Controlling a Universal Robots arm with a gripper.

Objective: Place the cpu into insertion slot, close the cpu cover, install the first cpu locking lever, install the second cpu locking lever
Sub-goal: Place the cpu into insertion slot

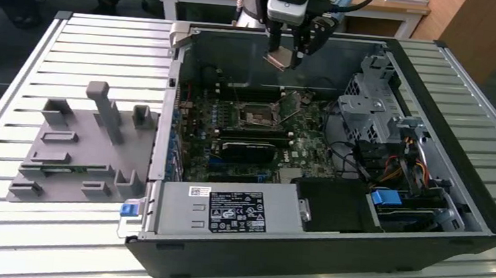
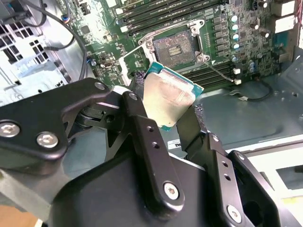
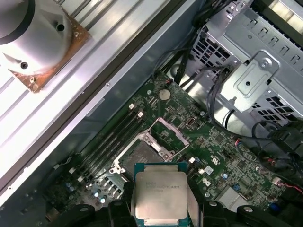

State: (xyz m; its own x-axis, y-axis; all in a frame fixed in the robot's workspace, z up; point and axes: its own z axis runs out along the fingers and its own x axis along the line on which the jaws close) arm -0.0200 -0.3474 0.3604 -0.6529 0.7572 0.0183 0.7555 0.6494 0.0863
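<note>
My gripper (image 1: 288, 53) grips the cpu (image 1: 279, 59) by its edges, well apart from the insertion slot (image 1: 257, 116), which lies toward six o'clock in the exterior view.

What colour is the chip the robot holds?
The cpu is dull silver-tan, green-edged; best in the second wrist view.
</note>
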